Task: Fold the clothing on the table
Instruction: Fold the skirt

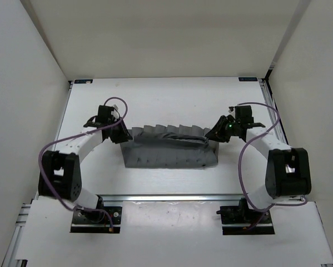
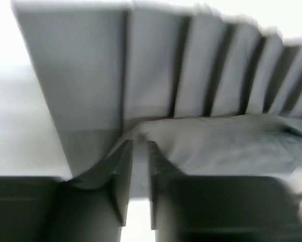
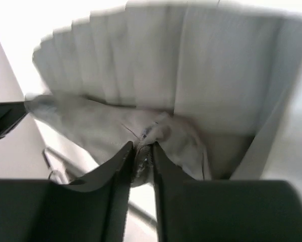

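One white worktop [image 1: 166, 100] filled the room's floor of view, and on its middle lay one grey pleated piece of clothing [image 1: 169, 153], doubled over into a wide band with a rumpled ridge along its far side. Two arms reached in from the near edge, the left arm [image 1: 71, 150] to the garment's left end and the right arm [image 1: 277, 156] to its right end, each trailing one purple cable [image 1: 249, 161]. Of the two grippers, the left gripper [image 1: 123, 136] stood slightly parted at the cloth's edge, with fabric between its fingers [image 2: 123, 166]. The right gripper [image 1: 213, 135] was pinched on a small wad of the fabric.
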